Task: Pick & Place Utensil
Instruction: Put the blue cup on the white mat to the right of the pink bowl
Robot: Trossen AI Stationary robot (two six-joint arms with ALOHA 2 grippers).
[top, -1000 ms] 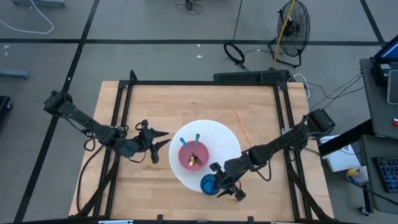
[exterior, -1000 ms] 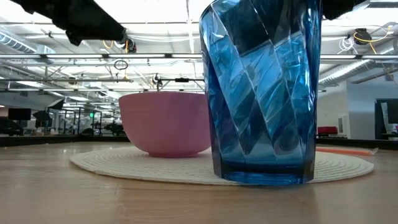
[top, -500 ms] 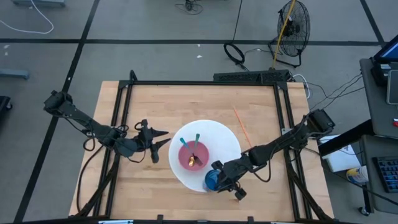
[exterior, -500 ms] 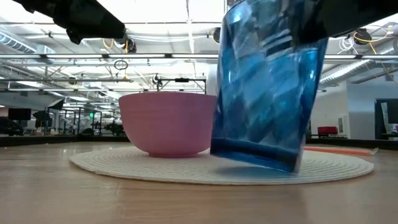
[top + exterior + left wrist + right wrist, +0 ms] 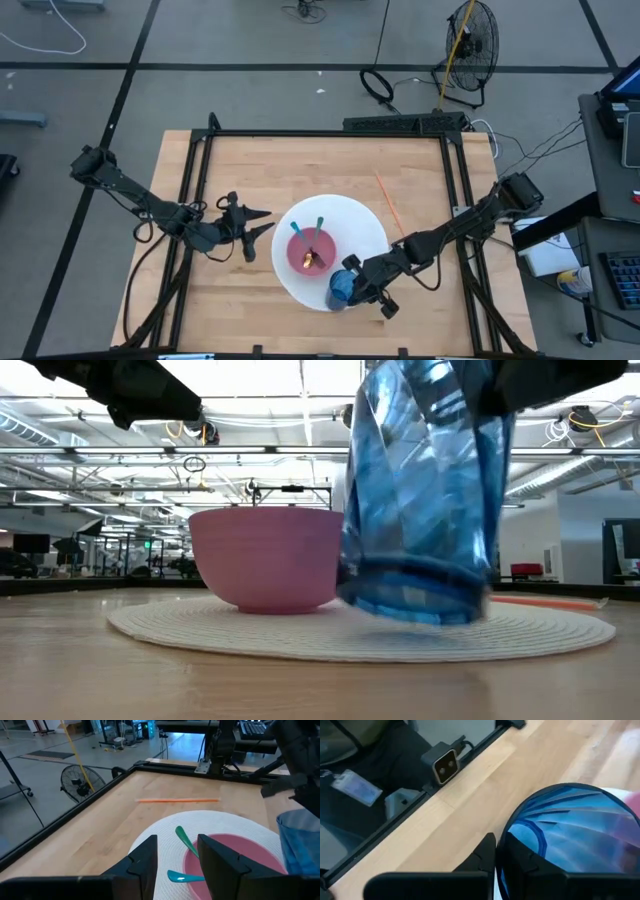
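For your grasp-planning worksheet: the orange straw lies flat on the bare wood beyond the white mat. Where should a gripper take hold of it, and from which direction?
Grip the orange straw near its middle, coming straight down from above with the fingers across its length. It is thin, lies flat on the table and has clear wood on both sides, apart from the white mat, so a side approach would probably just push it along.
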